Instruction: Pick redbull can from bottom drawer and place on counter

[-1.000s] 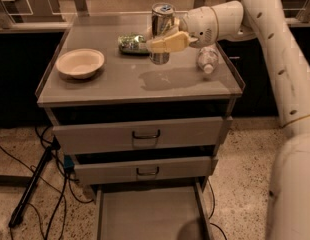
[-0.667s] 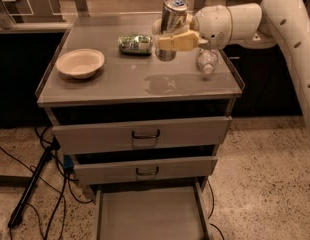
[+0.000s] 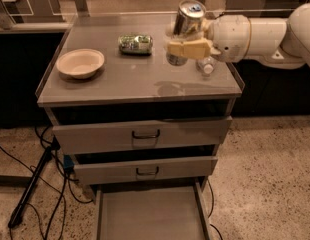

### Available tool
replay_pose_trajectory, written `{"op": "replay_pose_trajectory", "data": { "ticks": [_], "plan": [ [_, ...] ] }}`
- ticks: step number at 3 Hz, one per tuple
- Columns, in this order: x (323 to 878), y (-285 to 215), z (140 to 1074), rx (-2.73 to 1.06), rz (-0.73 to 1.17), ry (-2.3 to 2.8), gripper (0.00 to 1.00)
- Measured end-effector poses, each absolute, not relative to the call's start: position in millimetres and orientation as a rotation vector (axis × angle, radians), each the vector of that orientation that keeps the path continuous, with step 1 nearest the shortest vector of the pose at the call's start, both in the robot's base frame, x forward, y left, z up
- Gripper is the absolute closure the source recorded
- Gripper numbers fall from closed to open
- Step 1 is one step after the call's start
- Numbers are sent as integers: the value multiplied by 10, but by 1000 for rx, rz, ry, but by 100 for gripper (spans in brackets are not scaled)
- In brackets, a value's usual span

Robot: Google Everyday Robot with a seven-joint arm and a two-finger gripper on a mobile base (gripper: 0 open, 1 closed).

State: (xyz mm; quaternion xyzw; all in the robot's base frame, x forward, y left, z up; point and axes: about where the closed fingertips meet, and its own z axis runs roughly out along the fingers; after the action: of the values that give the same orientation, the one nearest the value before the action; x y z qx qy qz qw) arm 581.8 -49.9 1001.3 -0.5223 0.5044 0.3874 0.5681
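Observation:
My gripper (image 3: 182,45) is shut on the redbull can (image 3: 185,23), a slim silver can with a blue tab area on top. It holds the can tilted in the air above the right part of the counter (image 3: 135,76). The can's shadow lies on the counter below it. The bottom drawer (image 3: 150,215) is pulled open at the foot of the cabinet and its flat grey floor is bare.
On the counter lie a beige bowl (image 3: 80,62) at the left, a green can (image 3: 135,43) at the back middle, and a clear plastic bottle (image 3: 206,65) at the right edge behind my gripper. Two upper drawers (image 3: 145,134) stand slightly open. Cables (image 3: 50,184) run on the floor at left.
My arm has lifted the can higher and a little to the right over the counter; the can now tilts more.

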Motion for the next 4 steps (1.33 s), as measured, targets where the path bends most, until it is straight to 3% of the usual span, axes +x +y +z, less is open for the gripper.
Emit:
{"op": "replay_pose_trajectory", "data": {
  "ticks": [4],
  "plan": [
    [5957,-192,9778,-1329,793,1347,100]
  ]
}}
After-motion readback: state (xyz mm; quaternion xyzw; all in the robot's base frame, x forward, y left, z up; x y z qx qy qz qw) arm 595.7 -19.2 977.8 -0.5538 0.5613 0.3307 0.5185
